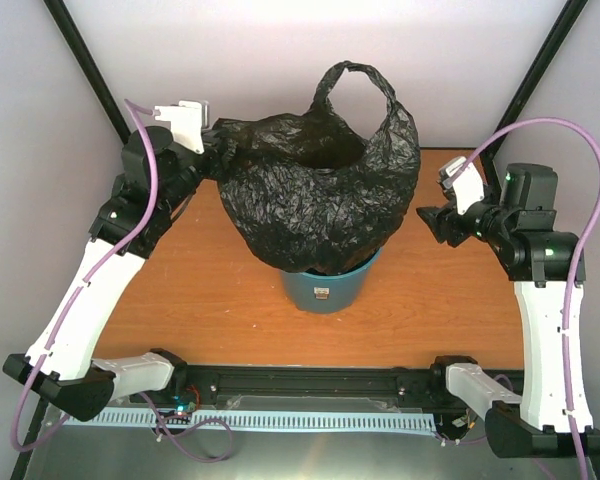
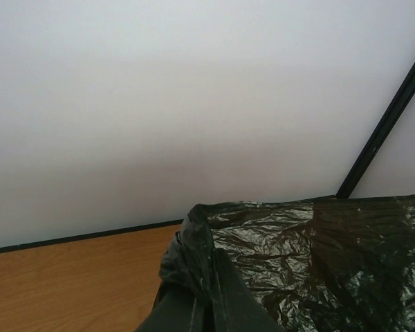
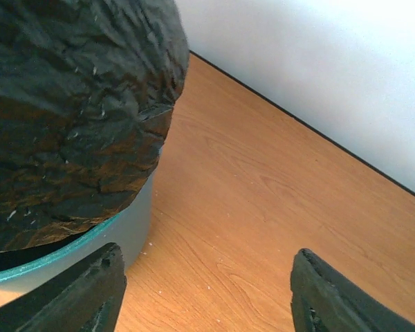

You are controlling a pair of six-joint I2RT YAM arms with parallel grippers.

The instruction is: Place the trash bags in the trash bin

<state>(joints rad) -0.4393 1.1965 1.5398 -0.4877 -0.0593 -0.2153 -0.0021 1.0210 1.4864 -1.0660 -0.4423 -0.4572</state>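
Left gripper (image 1: 223,152) clamps trash bag (image 1: 320,190) edge, right gripper (image 1: 425,222) gapes empty, trash bin (image 1: 325,288) just left of it.

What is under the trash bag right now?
The trash bin: the trash bag bulges over its mouth, leaving only the front wall, white label and part of the rim visible. The bin's inside, and how deep the bag reaches, is covered.

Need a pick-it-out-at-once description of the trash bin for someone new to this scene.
Start at the wooden table: near its middle, a big crumpled black trash bag balloons upward. The trash bin is the round bucket poking out from under that bag, on the side facing the arm bases. It is the only teal item on the table and has a small white label on its wall.
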